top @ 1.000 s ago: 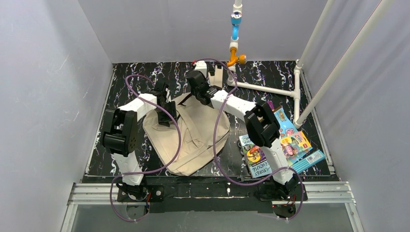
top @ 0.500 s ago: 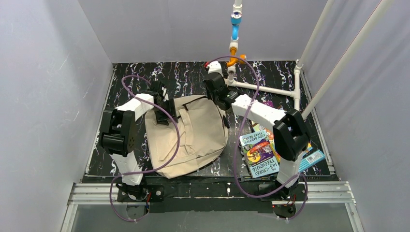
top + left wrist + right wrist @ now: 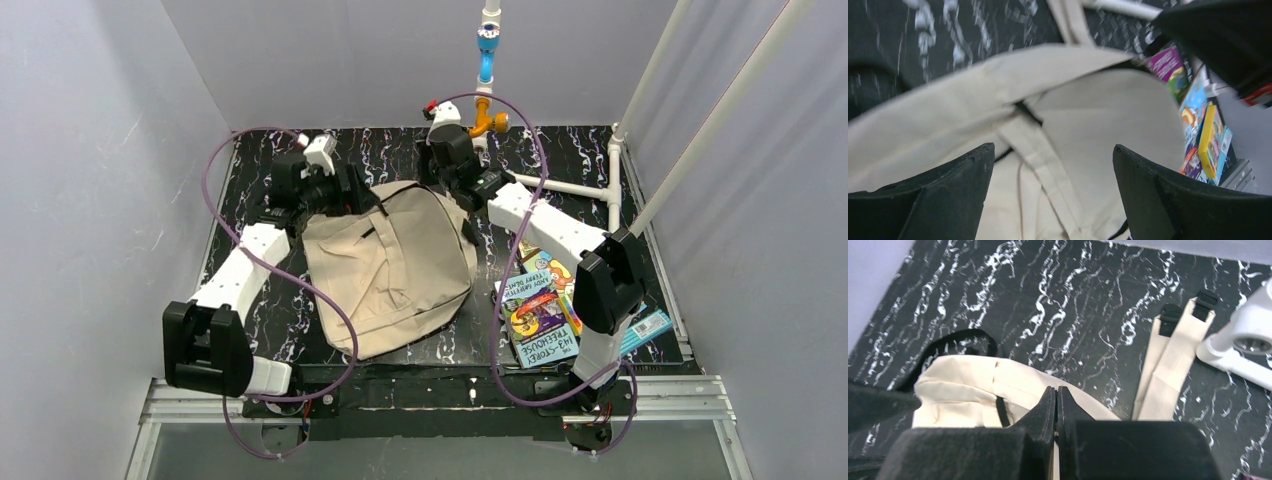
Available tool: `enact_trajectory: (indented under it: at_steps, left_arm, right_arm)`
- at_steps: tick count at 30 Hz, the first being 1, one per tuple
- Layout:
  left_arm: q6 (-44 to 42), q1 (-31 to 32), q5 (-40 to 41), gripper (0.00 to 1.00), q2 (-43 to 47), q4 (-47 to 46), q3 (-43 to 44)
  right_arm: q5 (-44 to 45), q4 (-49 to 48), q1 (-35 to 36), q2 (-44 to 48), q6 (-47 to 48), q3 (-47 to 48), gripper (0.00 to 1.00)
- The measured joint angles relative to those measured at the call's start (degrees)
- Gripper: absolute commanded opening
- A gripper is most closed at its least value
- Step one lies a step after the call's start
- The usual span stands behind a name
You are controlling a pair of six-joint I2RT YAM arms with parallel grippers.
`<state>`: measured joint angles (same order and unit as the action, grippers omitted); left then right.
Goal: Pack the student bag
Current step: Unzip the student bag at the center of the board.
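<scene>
The student bag (image 3: 395, 270) is a beige backpack mid-table, its rounded top toward the back. My left gripper (image 3: 352, 197) hovers open over its top left corner; in the left wrist view (image 3: 1053, 150) the bag's fabric and a seam (image 3: 1098, 115) lie below the spread fingers. My right gripper (image 3: 447, 190) sits at the bag's top right edge. In the right wrist view it (image 3: 1056, 388) is shut, with a sliver of beige fabric between the jaws. The bag (image 3: 958, 385), its black loop (image 3: 955, 340) and its straps (image 3: 1173, 355) lie beyond.
Several colourful books (image 3: 545, 310) lie right of the bag, under the right arm, and show in the left wrist view (image 3: 1203, 130). A white pipe frame (image 3: 560, 185) stands at the back right. Grey walls close the table's left, back and right.
My left arm has stretched out toward the back, gripper now over the bag's top left corner. My right gripper moved right and back. The bag's top is now held up higher.
</scene>
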<state>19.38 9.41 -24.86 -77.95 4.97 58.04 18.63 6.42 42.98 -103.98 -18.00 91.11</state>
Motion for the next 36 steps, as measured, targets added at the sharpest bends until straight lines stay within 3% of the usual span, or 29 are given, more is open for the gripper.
enact_trajectory:
  at_steps: [5, 13, 19, 22, 25, 28, 36]
  left_arm:
    - [-7.52, 1.4, -3.06, 0.88, -5.55, -7.17, 7.32]
    - [-22.53, 6.01, -7.26, 0.85, -11.5, -13.2, 7.93]
    - [-26.95, 6.08, -9.05, 0.59, -14.47, -14.6, 8.61]
    - [-28.13, 6.08, -8.46, 0.38, -16.02, -14.8, 9.25]
    - [-28.44, 6.03, -7.45, 0.23, -17.09, -15.13, 10.14]
    - [-27.87, 5.97, -6.84, 0.0, -17.33, -15.61, 10.6]
    - [-27.69, 6.29, -2.29, 0.0, -17.2, -17.22, 10.99]
  right_arm:
    - [-3.74, 0.13, -0.46, -2.73, -1.66, 4.52, 0.01]
    - [-8.46, 2.43, -0.72, -5.07, -3.5, 9.27, 0.01]
    - [-10.36, 2.8, -1.01, -5.07, -4.92, 9.86, 0.01]
    - [-10.71, 3.02, -1.14, -5.07, -5.79, 9.86, 0.01]
    - [-11.34, 3.13, -1.36, -5.05, -6.78, 9.86, 0.01]
    - [-11.61, 3.08, -1.62, -4.98, -8.28, 9.86, 0.01]
    - [-7.76, 4.35, -2.19, -1.7, -13.25, 6.8, 0.01]
